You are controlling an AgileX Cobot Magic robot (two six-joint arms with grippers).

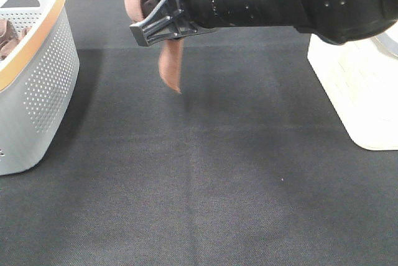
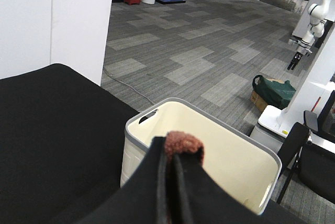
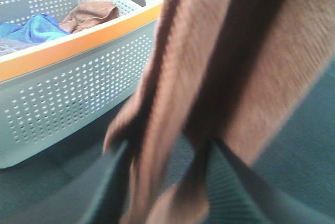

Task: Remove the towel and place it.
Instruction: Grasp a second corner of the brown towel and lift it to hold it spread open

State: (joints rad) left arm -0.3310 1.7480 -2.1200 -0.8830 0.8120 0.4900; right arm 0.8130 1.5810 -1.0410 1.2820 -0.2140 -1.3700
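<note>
The reddish-brown towel (image 1: 170,61) hangs down from above the top edge of the exterior view, its lower tip over the black table. My left gripper (image 2: 171,164) is shut on a tuft of the towel (image 2: 183,144) and holds it high; it is out of the exterior view. My right gripper (image 1: 143,32) reaches across from the right at towel height. In the right wrist view the towel (image 3: 209,77) hangs blurred between its spread fingers (image 3: 235,192), so the jaws look open around it.
A grey perforated basket with an orange rim (image 1: 43,73) stands at the left and holds a blue cloth (image 3: 31,28) and a brown cloth (image 3: 91,12). A cream basket (image 1: 360,92) stands at the right; it also shows in the left wrist view (image 2: 220,156).
</note>
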